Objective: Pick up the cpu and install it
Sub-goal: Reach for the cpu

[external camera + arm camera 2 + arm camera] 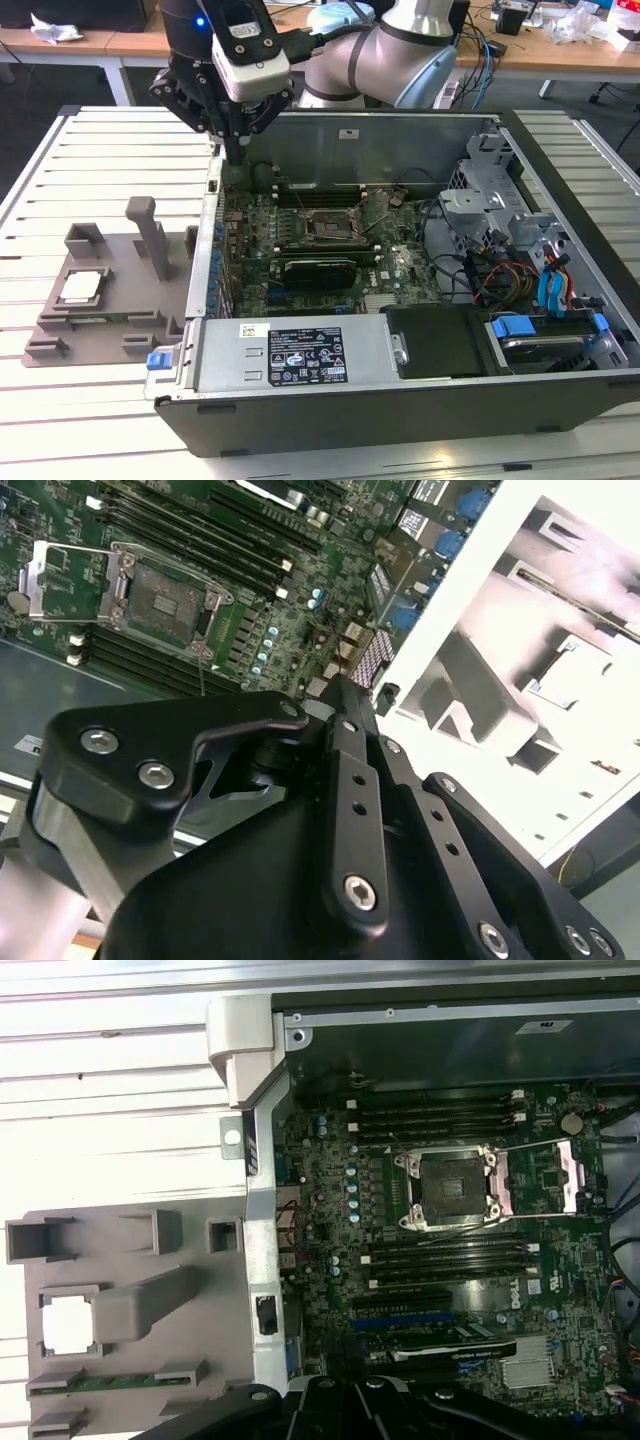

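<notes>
The cpu (80, 287), a small pale silver square, lies flat in a recess of the grey plastic holder block (110, 310) on the exterior view's left, outside the computer case. In the first wrist view the cpu (70, 1322) shows as a bright square in the holder. My gripper (235, 145) hangs above the case's far corner on that same left side, between the holder and the motherboard. Its fingers are shut together with nothing between them. The open metal-framed socket (325, 225) sits mid-motherboard, its socket (452, 1188) frame lifted with the lever out, and the socket (165, 600) is vacant.
The open computer case (300, 365) lies on a white slatted table (60, 420). Drive bays and coloured cables (540, 280) fill the exterior view's right of the case. Upright posts (150, 235) rise from the holder. Memory slots (440, 1115) flank the socket.
</notes>
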Controlling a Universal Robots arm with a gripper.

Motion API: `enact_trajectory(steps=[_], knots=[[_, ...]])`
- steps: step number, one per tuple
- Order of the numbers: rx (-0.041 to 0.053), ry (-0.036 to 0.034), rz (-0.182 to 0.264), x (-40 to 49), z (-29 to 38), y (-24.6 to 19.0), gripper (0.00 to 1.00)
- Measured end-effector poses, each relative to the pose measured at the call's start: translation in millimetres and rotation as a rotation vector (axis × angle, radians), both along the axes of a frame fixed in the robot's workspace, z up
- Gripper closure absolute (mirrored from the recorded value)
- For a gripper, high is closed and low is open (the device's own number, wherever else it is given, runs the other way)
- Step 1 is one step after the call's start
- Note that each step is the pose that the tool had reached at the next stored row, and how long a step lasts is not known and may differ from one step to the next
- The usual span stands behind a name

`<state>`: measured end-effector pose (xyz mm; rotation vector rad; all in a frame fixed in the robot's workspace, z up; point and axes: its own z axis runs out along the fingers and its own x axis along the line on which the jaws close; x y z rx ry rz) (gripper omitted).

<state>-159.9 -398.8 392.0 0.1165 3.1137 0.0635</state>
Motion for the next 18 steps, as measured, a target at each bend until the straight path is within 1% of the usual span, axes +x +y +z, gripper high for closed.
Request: enact_trajectory(steps=[7, 11, 12, 16, 18], knots=[[0.0000, 0.0000, 0.000, -14.5, -0.5, 0.0, 0.89], [0.0001, -0.0001, 0.000, -28.6, -0.9, 0.2, 0.89], [0.0001, 0.0000, 0.000, -30.8, -0.9, 0.2, 0.89], [0.0001, 0.0000, 0.000, -46.2, -1.4, 0.2, 0.89], [0.0000, 0.0000, 0.000, -49.5, -1.5, 0.2, 0.89]])
